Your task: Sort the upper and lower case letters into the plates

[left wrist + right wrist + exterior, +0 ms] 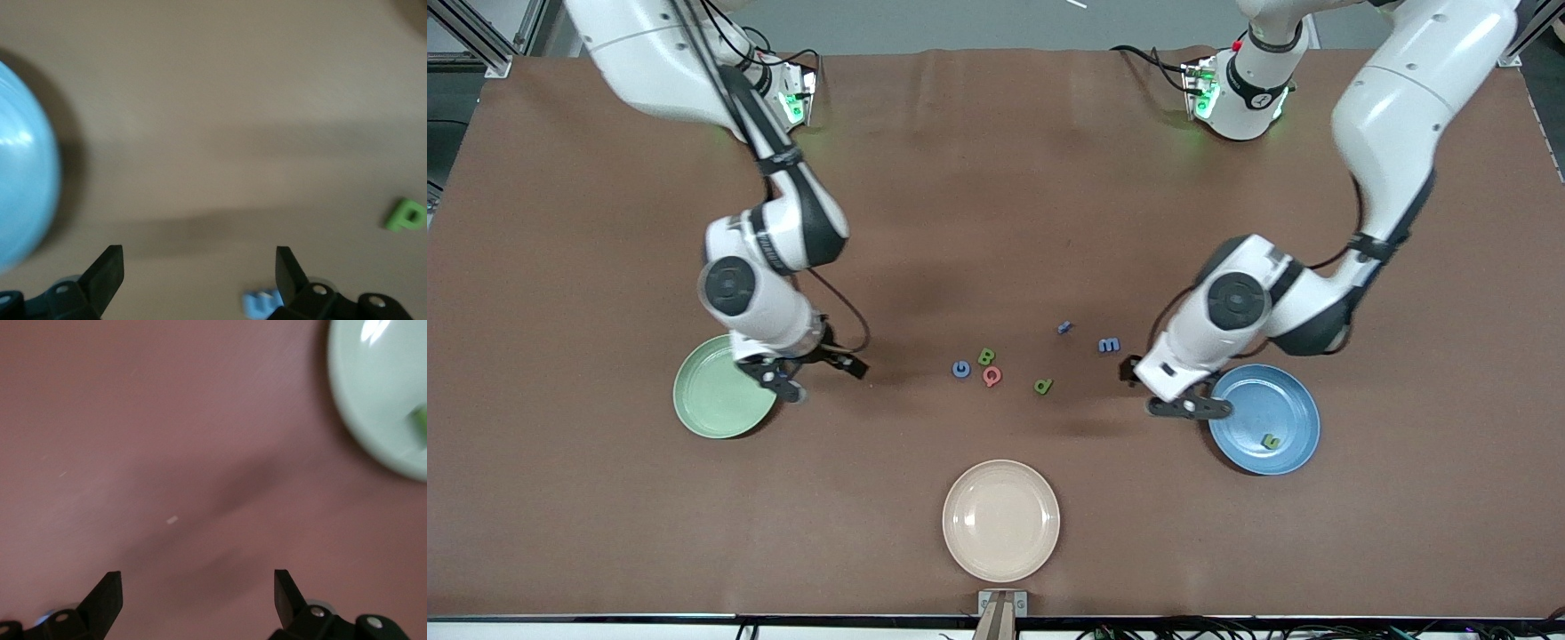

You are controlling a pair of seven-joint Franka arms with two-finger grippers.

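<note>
The mint green plate (716, 396) lies toward the right arm's end of the table, and its rim shows in the right wrist view (373, 400) with a green piece (420, 421) in it. The blue plate (1267, 413) lies toward the left arm's end and holds one green letter (1270, 440). Loose letters lie between the plates: blue G (960, 369), green B (986, 356), red Q (991, 377), green p (1043, 386), blue m (1109, 345) and a small blue letter (1064, 327). My right gripper (787, 384) is open and empty over bare table beside the mint plate. My left gripper (1187, 407) is open and empty beside the blue plate.
A cream-beige plate (1001, 520) lies empty near the table's front edge, nearer the front camera than the letters. In the left wrist view, the blue plate's rim (23, 193), the green p (403, 215) and a blue letter (259, 304) next to one finger show on the brown table.
</note>
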